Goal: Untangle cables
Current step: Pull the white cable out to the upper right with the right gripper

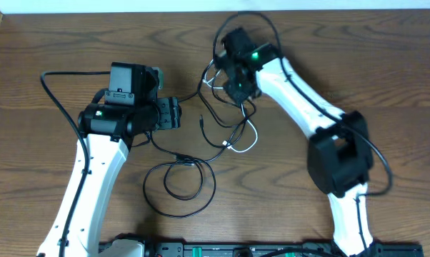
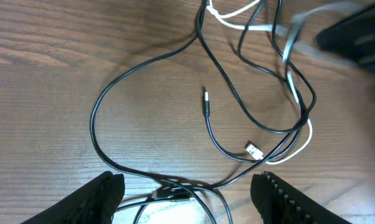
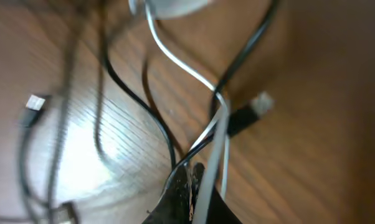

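Observation:
Several thin cables lie tangled on the wooden table between my arms. Black cables [image 1: 183,182] form loops near the front, and a white cable [image 1: 249,140] curls to the right. My left gripper [image 1: 171,114] is open well above the table, and black cables [image 2: 175,186] cross between its fingers [image 2: 187,202]. A loose plug [image 2: 206,102] and a white-tipped connector [image 2: 255,150] lie ahead of it. My right gripper [image 1: 233,80] is shut [image 3: 190,186] on the white cable [image 3: 181,65], lifting it. A black plug [image 3: 243,118] hangs beside it.
The wooden table [image 1: 386,57] stretches around the tangle. Thick black arm cables arc at the far left [image 1: 54,93] and above the right wrist [image 1: 254,18]. The table's front edge holds black mounts [image 1: 201,250].

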Motion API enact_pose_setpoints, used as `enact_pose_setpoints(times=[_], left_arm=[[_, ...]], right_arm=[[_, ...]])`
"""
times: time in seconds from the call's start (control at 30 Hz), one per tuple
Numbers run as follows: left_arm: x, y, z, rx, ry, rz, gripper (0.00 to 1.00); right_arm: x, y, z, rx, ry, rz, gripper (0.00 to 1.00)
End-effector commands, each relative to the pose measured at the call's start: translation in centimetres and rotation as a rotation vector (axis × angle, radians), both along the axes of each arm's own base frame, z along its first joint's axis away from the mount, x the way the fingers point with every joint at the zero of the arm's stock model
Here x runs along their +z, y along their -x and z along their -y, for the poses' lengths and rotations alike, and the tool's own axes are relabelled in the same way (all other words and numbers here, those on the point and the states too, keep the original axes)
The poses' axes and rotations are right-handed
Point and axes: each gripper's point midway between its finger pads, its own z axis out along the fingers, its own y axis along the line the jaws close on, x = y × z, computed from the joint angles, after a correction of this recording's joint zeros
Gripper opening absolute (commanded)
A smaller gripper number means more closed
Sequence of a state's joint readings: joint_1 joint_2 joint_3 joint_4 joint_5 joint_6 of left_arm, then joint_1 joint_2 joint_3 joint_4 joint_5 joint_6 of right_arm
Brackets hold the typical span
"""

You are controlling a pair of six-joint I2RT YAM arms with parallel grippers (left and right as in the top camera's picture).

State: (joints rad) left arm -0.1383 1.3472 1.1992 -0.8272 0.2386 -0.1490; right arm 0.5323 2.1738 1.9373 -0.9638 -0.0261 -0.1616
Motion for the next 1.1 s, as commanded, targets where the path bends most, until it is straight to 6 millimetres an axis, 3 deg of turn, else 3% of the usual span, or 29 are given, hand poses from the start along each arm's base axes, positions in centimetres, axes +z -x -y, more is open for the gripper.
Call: enact_pose_setpoints(times=[0.0,0.23,0.4,0.77,0.93,1.07], left_arm=[[0.1,0.0,0.1,-0.018,0.003,0.002,0.7],[0.2,0.1,0.9,-0.041,0.04,0.001,0.71],[0.3,-0.4,1.6,-0.06,0.073,0.016,0.72],[-1.0,-1.1,2.9,-0.099,0.135,-0.022,0.72],[-1.5,-1.3,4.3,-0.144,0.203,-0.045,0.72],[-2.2,-1.2,5.3,-0.205,0.212,-0.056,0.72]], right_arm=[[7.5,-0.5,0.0,-0.018,-0.09,0.136,0.01],[12.8,0.3,0.4,-0.017,-0.145,0.227,0.01],[17.7,1.6,1.2,-0.016,-0.197,0.316,0.01],[32.6,6.8,4.2,-0.014,-0.39,0.642,0.01],[37.6,9.4,5.7,-0.013,-0.465,0.768,0.01],[40.2,11.2,6.9,-0.008,-0.491,0.843,0.01]])
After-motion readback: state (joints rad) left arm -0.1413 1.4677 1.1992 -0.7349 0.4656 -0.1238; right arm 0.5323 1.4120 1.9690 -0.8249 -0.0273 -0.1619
